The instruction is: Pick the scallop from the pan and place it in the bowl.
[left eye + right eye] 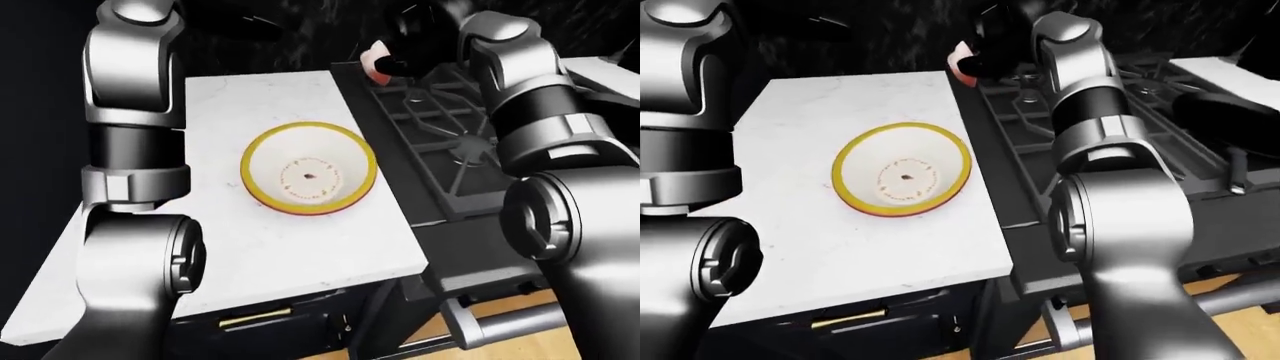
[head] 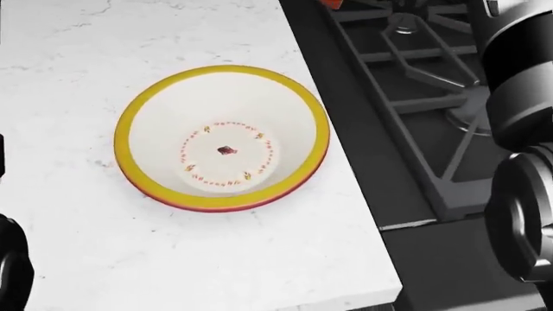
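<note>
The head view looks steeply down and shows the bowl (image 2: 222,137), yellow-rimmed and white inside with a ring of small motifs and a dark central mark, standing upright on the white marble tabletop (image 2: 104,259). To its right lies the black stove (image 2: 415,97) with its cast grates. A sliver of orange-red is cut off at the top edge of this view.

The eye views reveal what the head view crops. The right robot hand (image 1: 405,46) hangs above the upper-left corner of the stove, near the tabletop edge, and the pale pink scallop (image 1: 377,61) shows at the hand's left side, touching the dark fingers. The scallop is raised and well apart from the bowl. The fingers appear gathered on the scallop, though their dark shapes merge with the black background, so the exact finger positions cannot be made out.

Only the right-eye view shows the dark pan (image 1: 1230,112) on the stove at the right.

The left arm (image 1: 135,112) rises at the left of both eye views; its robot hand blends into the dark upper background, and its state cannot be determined.
</note>
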### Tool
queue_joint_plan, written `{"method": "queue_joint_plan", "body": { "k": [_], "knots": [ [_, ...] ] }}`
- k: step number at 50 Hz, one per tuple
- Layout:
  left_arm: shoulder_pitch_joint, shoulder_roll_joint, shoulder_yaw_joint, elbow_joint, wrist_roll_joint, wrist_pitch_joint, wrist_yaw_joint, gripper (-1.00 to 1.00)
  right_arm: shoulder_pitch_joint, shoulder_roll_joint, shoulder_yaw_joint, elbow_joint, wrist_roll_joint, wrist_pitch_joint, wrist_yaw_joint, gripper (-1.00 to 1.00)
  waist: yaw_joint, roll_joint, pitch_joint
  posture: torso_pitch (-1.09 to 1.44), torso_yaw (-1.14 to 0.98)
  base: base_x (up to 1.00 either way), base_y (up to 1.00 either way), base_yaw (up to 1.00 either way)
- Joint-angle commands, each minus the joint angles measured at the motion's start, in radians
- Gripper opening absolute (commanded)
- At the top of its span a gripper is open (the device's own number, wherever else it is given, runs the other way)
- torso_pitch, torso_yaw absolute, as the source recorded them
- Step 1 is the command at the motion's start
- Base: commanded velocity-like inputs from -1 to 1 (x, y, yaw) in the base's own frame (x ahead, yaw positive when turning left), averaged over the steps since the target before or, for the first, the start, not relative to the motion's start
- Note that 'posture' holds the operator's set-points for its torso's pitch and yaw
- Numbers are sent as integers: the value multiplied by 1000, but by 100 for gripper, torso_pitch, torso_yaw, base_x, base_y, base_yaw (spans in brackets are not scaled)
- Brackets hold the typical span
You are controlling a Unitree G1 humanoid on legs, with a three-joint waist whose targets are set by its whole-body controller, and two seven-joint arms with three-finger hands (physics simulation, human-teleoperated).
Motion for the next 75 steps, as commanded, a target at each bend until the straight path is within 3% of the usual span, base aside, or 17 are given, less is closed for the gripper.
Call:
{"method": "queue_joint_plan", "body": {
  "k": [1, 3, 5, 6, 9, 18, 33, 42, 58, 75],
  "knots": [
    [-47, 5, -2, -33, 1, -31, 0, 100, -40, -21, -3, -32, -3, -14, 2, -100, -6, 10, -33, 0, 0, 0, 0, 0],
    [-48, 5, -2, -31, 2, -32, 0, 100, -51, -22, -2, -33, -8, -11, 10, -100, 5, -14, -34, 0, 0, 0, 0, 0],
    [-41, 3, -2, -30, 2, -39, 1, 100, -65, -23, -1, -35, -10, -10, 23, -100, 18, -61, -44, 0, 0, 0, 0, 0],
    [-39, 3, -2, -29, 2, -40, 2, 100, -69, -23, -1, -36, -13, -11, 25, -100, 18, -35, -37, 0, 0, 0, 0, 0],
    [-48, 5, 1, -26, 1, -37, 1, 100, -78, -21, 14, -38, -35, -22, 37, -100, 15, -21, -49, 0, 0, 0, 0, 0],
    [-37, 10, 3, -18, 0, -50, 2, 100, -104, 5, 57, -48, -131, -76, 96, -100, -8, 12, -58, 0, 0, 0, 0, 0],
    [-47, 28, 6, 8, 2, -63, -2, 100, -138, 60, 87, -78, -242, -131, 200, -100, -15, 16, -61, 0, 0, 0, 0, 0],
    [-43, 27, 7, 23, 3, -78, 0, 100, -110, 89, 133, -137, -362, -218, 247, -100, -15, 20, -58, 0, 0, 0, 0, 0],
    [-37, 26, 9, 17, -3, -75, 3, 100, -106, 158, 128, -244, -462, -229, 300, -100, -20, 29, -53, 0, 0, 0, 0, 0],
    [-42, 35, 11, 32, -8, -83, 7, 100, 27, 285, 172, -539, -581, -220, 400, -100, -22, 35, -52, 0, 0, 0, 0, 0]
  ]
}}
